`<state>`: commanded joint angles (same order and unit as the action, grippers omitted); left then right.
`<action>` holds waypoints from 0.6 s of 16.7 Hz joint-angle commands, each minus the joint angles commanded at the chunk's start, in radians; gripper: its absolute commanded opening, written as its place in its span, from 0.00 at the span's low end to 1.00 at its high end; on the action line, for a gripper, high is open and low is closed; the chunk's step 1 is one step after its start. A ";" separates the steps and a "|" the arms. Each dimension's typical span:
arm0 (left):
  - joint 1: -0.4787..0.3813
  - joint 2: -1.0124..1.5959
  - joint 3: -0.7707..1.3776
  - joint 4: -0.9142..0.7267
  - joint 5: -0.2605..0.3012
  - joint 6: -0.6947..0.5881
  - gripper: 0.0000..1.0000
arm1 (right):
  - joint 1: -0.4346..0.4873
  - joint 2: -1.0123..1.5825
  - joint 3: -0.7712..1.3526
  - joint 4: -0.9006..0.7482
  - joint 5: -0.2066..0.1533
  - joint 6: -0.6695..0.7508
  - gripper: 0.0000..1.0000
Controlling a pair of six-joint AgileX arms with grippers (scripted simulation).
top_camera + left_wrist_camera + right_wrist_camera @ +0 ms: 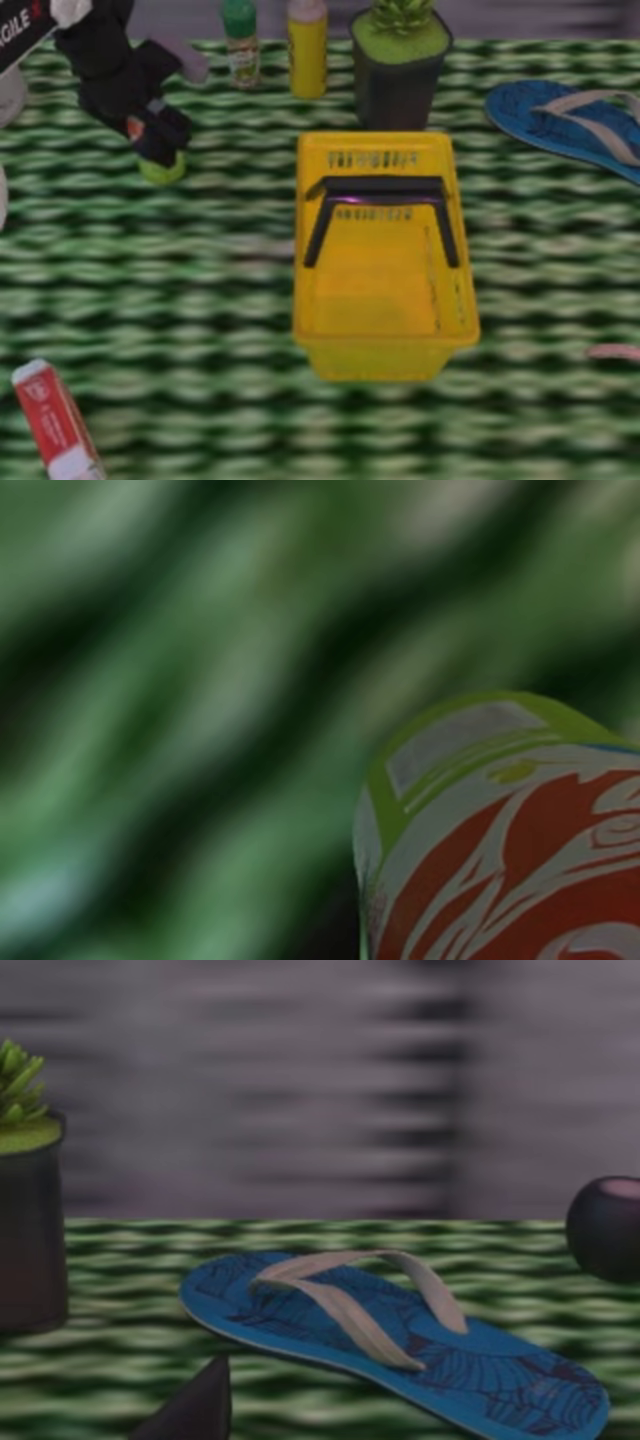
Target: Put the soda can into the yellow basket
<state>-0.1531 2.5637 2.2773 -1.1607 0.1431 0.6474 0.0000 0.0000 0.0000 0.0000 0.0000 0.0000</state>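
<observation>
Seen from above: left gripper (160, 140) lowered at the far left of the table (200, 300), dark fingers hiding most of the soda can (163, 168). Only the can's lime-green end showing beneath, plus a speck of red beside the fingers. Looked clamped on the can, though contact itself hidden from above. Can well apart from the yellow basket (385, 345), placed near the table's middle with black handles folded across the opening. Behind the basket, along the far edge: a green-capped bottle (240, 45), a yellow bottle (307, 50) and a potted plant (400, 65) in a dark pot. Blue flip-flop (570, 120) at the far right. Red-and-white carton (55, 425) at the near left corner. Right arm nowhere in the top view.

From the left wrist: soda can (500, 850) filling one corner at very close range, red-and-white label with a lime-green rim, blurred green cloth of the table (200, 680) behind. No fingers visible here.

From the right wrist: blue flip-flop (400, 1340) with pale straps lying flat on the table (120, 1360), dark pot of the plant (30, 1230) to one side. Dark tip of something at the frame's edge, too little shown to tell the right fingers' state.
</observation>
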 joint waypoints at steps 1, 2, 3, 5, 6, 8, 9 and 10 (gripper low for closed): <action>-0.006 -0.008 -0.030 0.052 0.035 -0.019 0.00 | 0.000 0.000 0.000 0.000 0.000 0.000 1.00; -0.012 -0.018 -0.065 0.115 0.075 -0.040 0.00 | 0.000 0.000 0.000 0.000 0.000 0.000 1.00; -0.019 -0.032 -0.103 0.187 0.119 -0.064 0.00 | 0.000 0.000 0.000 0.000 0.000 0.000 1.00; -0.035 -0.069 -0.186 0.357 0.222 -0.118 0.00 | 0.000 0.000 0.000 0.000 0.000 0.000 1.00; -0.043 -0.091 -0.230 0.452 0.278 -0.146 0.00 | 0.000 0.000 0.000 0.000 0.000 0.000 1.00; -0.062 -0.144 -0.321 0.660 0.399 -0.206 0.00 | 0.000 0.000 0.000 0.000 0.000 0.000 1.00; -0.071 -0.174 -0.368 0.768 0.461 -0.237 0.00 | 0.000 0.000 0.000 0.000 0.000 0.000 1.00; -0.081 -0.205 -0.415 0.879 0.524 -0.268 0.00 | 0.000 0.000 0.000 0.000 0.000 0.000 1.00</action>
<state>-0.2339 2.3588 1.8619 -0.2821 0.6672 0.3796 0.0000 0.0000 0.0000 0.0000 0.0000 0.0000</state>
